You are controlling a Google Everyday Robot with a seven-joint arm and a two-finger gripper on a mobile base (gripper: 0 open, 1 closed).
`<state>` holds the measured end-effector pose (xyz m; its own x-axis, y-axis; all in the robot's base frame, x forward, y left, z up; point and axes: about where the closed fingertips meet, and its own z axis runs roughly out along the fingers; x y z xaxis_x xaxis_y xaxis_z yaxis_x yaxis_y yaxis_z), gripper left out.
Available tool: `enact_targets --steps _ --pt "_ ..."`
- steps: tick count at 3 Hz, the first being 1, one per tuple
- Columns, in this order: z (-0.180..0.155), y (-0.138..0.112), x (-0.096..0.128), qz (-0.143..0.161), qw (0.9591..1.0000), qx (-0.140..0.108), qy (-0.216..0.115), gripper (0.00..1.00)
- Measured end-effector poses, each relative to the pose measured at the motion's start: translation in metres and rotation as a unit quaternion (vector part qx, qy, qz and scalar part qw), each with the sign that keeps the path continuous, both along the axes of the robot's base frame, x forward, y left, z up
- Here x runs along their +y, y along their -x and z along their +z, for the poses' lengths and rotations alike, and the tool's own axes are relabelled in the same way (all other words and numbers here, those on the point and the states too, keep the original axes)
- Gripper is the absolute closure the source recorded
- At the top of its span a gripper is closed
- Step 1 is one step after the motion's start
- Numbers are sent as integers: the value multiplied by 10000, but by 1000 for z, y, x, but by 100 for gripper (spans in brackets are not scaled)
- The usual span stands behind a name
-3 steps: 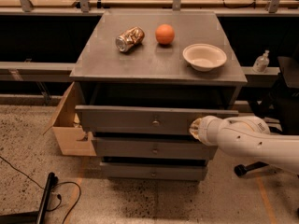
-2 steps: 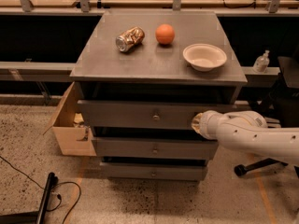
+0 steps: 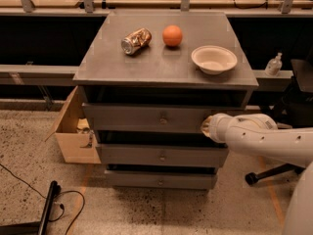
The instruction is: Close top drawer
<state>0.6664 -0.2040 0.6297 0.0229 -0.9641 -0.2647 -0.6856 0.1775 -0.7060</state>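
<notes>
Here the gripper [image 3: 207, 126] sits at the right end of the top drawer [image 3: 137, 117], its spread impossible to tell.

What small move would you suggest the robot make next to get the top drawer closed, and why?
Probably a short push straight inward. The claw rests against the right end of the top drawer, right of its knob, and a dark gap shows between the drawer front and the cabinet top, so it looks not fully shut.
</notes>
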Motion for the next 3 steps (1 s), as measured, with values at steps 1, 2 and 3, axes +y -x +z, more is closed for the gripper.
enact_targets --steps 1,2,3 --pt "6 22 8 -45 9996 261 -43 100" --pt "25 55 13 -216 9982 540 -145 100" --pt "54 83 18 -403 9960 721 -347 100"
